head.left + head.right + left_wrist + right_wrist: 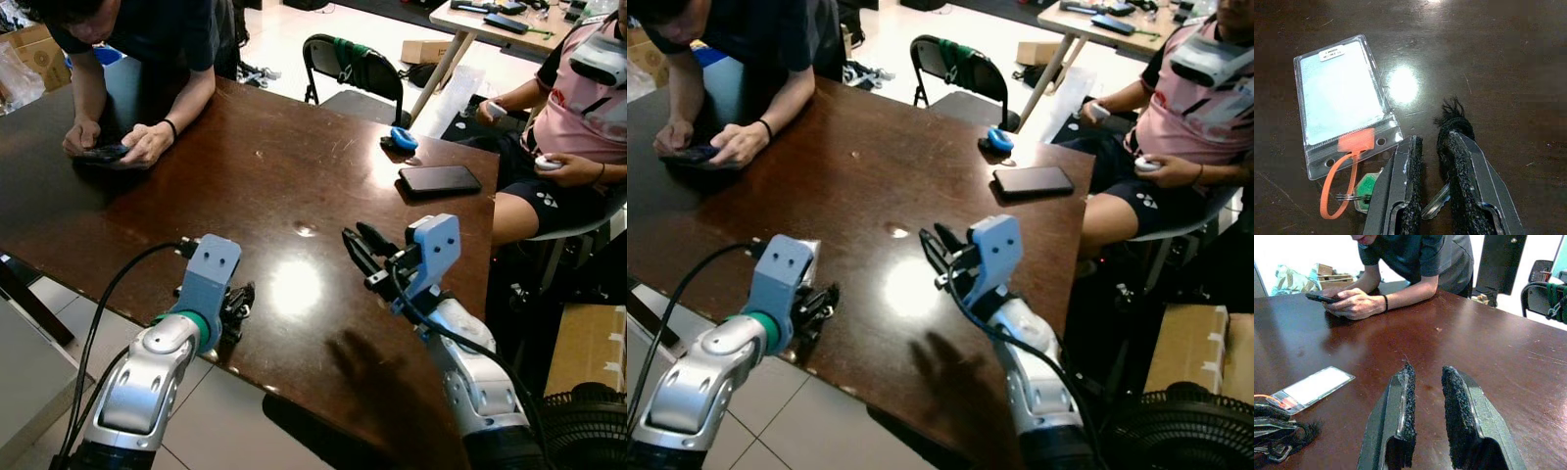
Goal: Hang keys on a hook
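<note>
Two silver arms, pale-blue wrist housings, green ring on the left, black cables, fuzzy black-fingered left hand [235,305], right hand [361,251]

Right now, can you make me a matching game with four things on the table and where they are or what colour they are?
Things:
1. card holder
2. strap
3. phone
4. right gripper

Descriptions:
A. orange
B. open, above the table
C. clear plastic, lying flat beside the left gripper
D. black, near the seated person in pink

Pairs: 1-C, 2-A, 3-D, 4-B
</note>
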`<state>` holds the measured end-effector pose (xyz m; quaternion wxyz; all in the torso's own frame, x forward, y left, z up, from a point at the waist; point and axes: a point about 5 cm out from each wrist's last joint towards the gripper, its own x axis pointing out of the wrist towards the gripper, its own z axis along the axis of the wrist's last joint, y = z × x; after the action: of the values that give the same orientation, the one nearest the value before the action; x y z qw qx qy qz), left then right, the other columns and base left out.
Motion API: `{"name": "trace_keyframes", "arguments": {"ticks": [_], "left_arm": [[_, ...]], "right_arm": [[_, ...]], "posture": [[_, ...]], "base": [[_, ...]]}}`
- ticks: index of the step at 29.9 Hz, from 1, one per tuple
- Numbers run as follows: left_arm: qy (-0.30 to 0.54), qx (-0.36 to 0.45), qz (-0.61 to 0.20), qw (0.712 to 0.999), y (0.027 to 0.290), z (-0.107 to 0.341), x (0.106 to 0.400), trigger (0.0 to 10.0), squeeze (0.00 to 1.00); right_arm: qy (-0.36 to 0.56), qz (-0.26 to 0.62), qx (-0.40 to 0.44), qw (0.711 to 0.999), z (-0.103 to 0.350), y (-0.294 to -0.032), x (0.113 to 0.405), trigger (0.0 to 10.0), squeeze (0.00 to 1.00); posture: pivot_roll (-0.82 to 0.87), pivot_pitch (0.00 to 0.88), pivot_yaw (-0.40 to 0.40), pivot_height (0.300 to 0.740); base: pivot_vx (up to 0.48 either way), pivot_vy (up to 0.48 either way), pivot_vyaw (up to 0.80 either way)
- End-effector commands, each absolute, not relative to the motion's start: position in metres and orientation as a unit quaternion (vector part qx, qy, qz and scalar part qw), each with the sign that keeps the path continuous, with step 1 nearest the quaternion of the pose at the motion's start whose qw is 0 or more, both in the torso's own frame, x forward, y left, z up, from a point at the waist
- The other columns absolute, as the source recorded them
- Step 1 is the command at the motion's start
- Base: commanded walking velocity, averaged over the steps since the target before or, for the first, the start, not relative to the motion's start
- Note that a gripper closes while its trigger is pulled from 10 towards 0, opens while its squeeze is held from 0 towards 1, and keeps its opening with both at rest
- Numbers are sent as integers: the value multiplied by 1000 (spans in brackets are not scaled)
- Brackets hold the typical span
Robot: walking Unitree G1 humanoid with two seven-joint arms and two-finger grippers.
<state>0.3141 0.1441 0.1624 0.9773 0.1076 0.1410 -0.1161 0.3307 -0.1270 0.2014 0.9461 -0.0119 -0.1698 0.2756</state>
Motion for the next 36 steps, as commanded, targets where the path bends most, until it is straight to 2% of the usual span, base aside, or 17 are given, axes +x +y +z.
{"name": "trace_keyframes", "arguments": {"ticks": [1,4,5,6,7,8,10,12,13,15,16,27,29,31,32,33,36], "left_arm": [[156,106,-131,973,142,156,307,10000,0],[157,106,-133,973,140,155,306,10000,0],[158,106,-135,972,140,155,305,9490,0],[158,106,-135,972,140,155,305,9490,0],[158,106,-136,972,140,155,305,7294,0],[158,107,-136,972,140,155,304,5608,0],[158,110,-138,971,140,155,304,2980,0],[159,111,-139,971,140,155,304,2980,0],[159,113,-139,971,141,154,303,1725,0],[159,115,-138,971,141,154,303,1725,0],[158,116,-137,971,141,154,303,0,0],[147,131,-119,973,145,156,303,0,0],[71,79,-116,988,144,182,303,0,0],[71,79,-116,988,144,182,303,0,0],[16,30,-134,990,142,202,300,0,0],[-34,1,-155,987,140,220,293,10000,0],[-99,13,-142,985,143,241,285,10000,0]], "right_arm": [[-163,274,-8,948,196,-129,330,10000,0],[-163,274,-8,948,196,-129,330,10000,0],[-164,273,-8,948,196,-129,330,10000,0],[-164,273,-8,948,196,-129,330,10000,0],[-164,273,-9,948,196,-129,330,10000,0],[-164,273,-8,948,196,-129,330,10000,0],[-164,273,-8,948,196,-130,330,10000,0],[-164,272,-8,948,196,-130,330,10000,0],[-164,272,-7,948,196,-129,330,10000,0],[-164,272,-7,948,196,-129,330,10000,0],[-164,272,-7,948,196,-129,330,10000,0],[-166,271,-7,948,197,-130,330,10000,0],[-173,270,-5,947,201,-130,329,10000,0],[-173,270,-5,947,201,-130,329,10000,0],[-180,270,-3,946,205,-130,329,10000,0],[-188,269,1,944,209,-130,329,10000,0],[-192,266,9,945,214,-132,331,10000,0]], "posture": [[97,159,61,740],[96,158,60,740],[96,158,60,740],[96,158,60,740],[96,158,60,740],[96,157,61,740],[97,157,61,740],[97,157,61,740],[97,157,62,740],[97,157,62,740],[97,157,62,740],[94,154,62,740],[93,150,62,740],[93,150,62,740],[98,148,61,740],[97,145,60,740],[97,144,61,740]], "base": [[0,0,0],[0,0,0],[0,0,0],[0,0,0],[0,0,0],[0,0,0],[0,0,0],[0,0,0],[0,0,0],[0,0,0],[0,0,0],[0,0,0],[0,0,0],[0,0,0],[0,0,0],[0,0,0],[0,0,0]]}}
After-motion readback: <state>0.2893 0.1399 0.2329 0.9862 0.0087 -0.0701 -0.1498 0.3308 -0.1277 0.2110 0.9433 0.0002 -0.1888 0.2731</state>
